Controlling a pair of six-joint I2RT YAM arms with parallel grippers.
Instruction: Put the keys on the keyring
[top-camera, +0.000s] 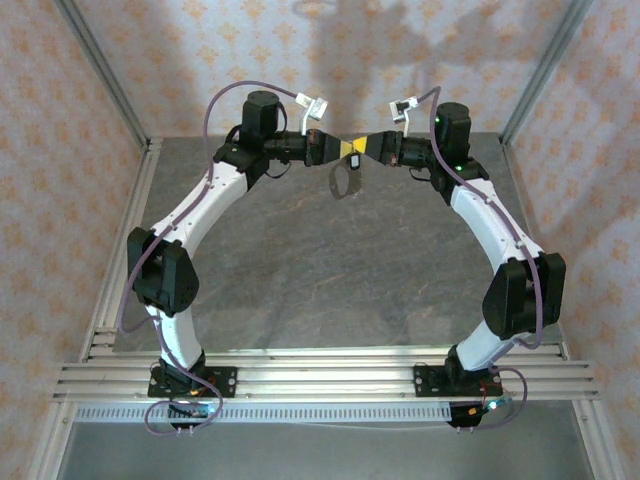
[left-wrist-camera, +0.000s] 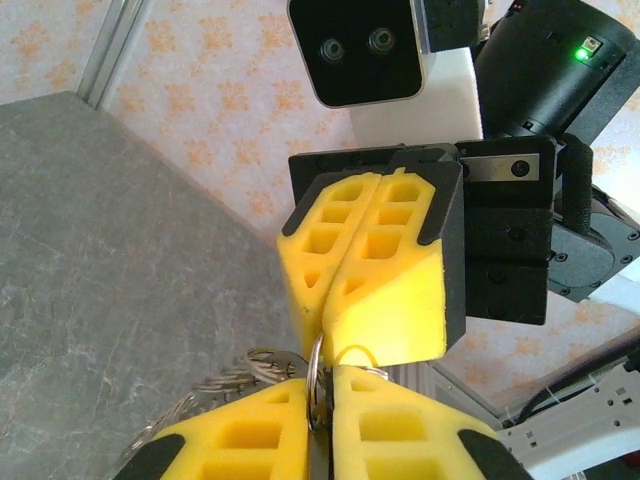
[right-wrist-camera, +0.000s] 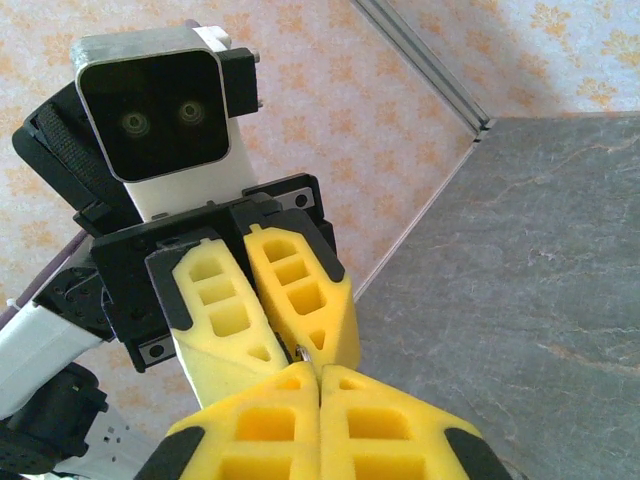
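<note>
Yellow fingers (left-wrist-camera: 240, 435) of the left gripper (left-wrist-camera: 318, 392) sit closest in the left wrist view, pressed together on a steel coil of the keyring (left-wrist-camera: 314, 372). Braided wire trails off to their left. The right gripper (left-wrist-camera: 330, 338) faces them tip to tip, its 2 fingers closed with no gap; whether anything lies between them cannot be told. The right wrist view adds a small metal glint at the left gripper's tips. The top view adds the hanging part: the keyring (top-camera: 344, 181) dangles as an oval loop under the 2 meeting grippers, over the far part of the worktop (top-camera: 300, 270), long axis running down from the fingertips.
</note>
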